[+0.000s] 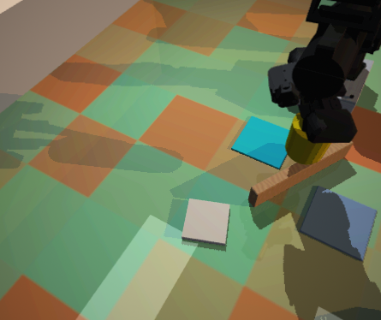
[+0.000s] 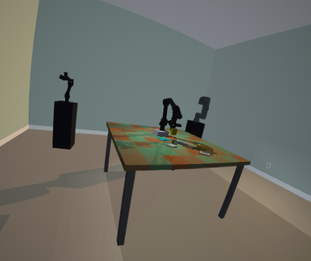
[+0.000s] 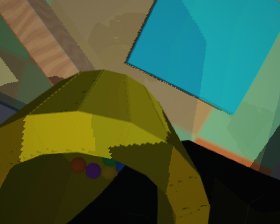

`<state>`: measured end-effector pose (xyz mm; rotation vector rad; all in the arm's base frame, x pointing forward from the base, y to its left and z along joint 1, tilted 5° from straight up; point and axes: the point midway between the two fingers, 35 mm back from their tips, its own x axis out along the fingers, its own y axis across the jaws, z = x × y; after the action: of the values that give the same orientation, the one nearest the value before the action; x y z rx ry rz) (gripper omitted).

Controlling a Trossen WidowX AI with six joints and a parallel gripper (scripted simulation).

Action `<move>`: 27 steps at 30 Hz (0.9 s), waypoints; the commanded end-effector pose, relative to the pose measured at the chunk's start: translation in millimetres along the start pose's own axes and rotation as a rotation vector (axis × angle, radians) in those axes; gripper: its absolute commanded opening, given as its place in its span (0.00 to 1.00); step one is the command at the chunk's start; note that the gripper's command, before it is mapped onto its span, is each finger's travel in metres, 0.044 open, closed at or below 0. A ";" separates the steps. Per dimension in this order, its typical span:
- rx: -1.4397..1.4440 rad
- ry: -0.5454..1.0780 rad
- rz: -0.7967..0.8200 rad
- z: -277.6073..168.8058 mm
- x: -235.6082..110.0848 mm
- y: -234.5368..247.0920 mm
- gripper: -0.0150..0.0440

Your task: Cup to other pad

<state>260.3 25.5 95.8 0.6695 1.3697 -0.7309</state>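
1. Gripper point(image 1: 319, 128): black, mostly hidden under the arm's own bulk in the top view; its fingertips cannot be made out there. It is clamped on the cup's wall, one side inside the rim as the wrist view shows it.
2. Cup point(image 1: 304, 147): yellow, upright, held off the table just beside the wooden bar, on the bar's far side. Its upper part is covered by the gripper in the top view; its lower edge covers part of the bar.
3. Marbles point(image 3: 92, 171): a few small balls deep inside the cup, one purple and one reddish; the others are too dark to tell. The black gripper body hides most of the cup's floor.
4. Wooden bar point(image 1: 295, 175): long block lying slantwise on the table, between the turquoise pad and the blue-grey pad; its far end runs under the cup and gripper.
5. Turquoise pad point(image 1: 261, 141): flat square just beyond the bar, its right edge overlapped by the cup in the top view; the rest of its face is open.
6. Blue-grey pad point(image 1: 338, 222): flat square on the near side of the bar, largely in shadow, nothing on it.
7. White tile point(image 1: 205, 221): near the bar's left end, apart from it, with open checkered table point(image 1: 105, 192) around it.
8. Grey base block point(image 1: 358, 87): behind the arm, mostly hidden.
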 end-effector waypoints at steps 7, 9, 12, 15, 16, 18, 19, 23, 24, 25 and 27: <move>-0.004 0.000 -0.006 9.7 0.1 -18.6 0.25; -0.004 0.000 -0.006 11.7 0.0 -21.9 0.25; -0.004 -0.001 -0.006 14.8 -0.2 -26.8 0.25; -0.004 -0.001 -0.007 17.9 -0.3 -31.8 0.25; -0.004 -0.001 -0.007 18.8 -0.3 -33.4 0.25; -0.004 -0.001 -0.007 20.7 -0.4 -36.5 0.25; -0.004 -0.001 -0.007 21.6 -0.5 -38.1 0.25; -0.004 -0.002 -0.008 25.4 -0.6 -44.5 0.25; -0.004 -0.002 -0.008 26.3 -0.6 -46.1 0.25; -0.004 -0.002 -0.008 27.2 -0.6 -47.8 0.25; -0.005 -0.002 -0.008 29.0 -0.7 -51.0 0.25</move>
<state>242.0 -24.7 99.7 0.6612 1.3660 -0.7382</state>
